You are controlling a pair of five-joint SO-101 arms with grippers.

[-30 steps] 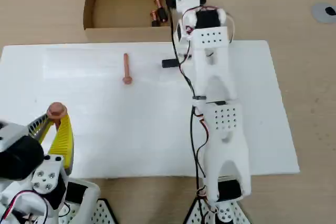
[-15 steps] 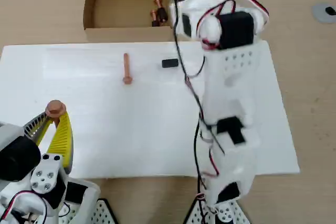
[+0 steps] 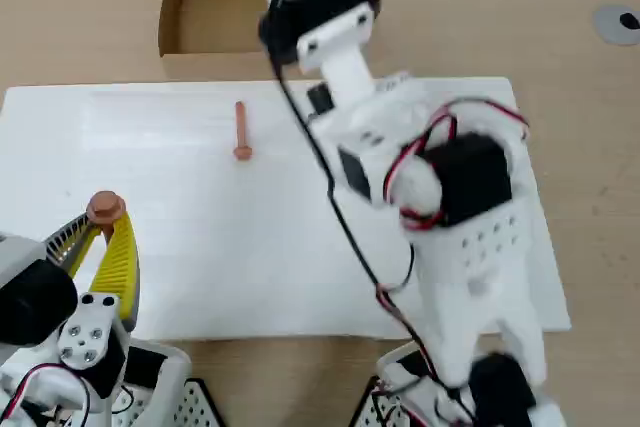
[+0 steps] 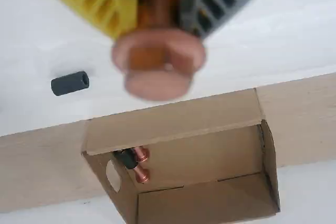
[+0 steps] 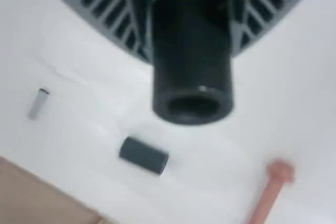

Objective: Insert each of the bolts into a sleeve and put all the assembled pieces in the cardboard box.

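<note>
Your left tool [image 4: 157, 17] pinched a copper metal bolt [image 4: 157, 64], your right tool [image 5: 191, 24] a black round sleeve [image 5: 192, 77]; joining them looked next.

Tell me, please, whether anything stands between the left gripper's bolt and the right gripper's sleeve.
Nothing visible blocks the held bolt from the held sleeve; only a loose bolt, a loose sleeve and a small grey piece lie flat on the mat.

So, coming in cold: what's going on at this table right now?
It's mid-assembly. The left end effector grips a copper bolt over the white mat, and the right end effector grips a black sleeve. One loose bolt, one loose sleeve and a small grey piece lie on the mat. Two assembled pieces lie in the cardboard box.
</note>
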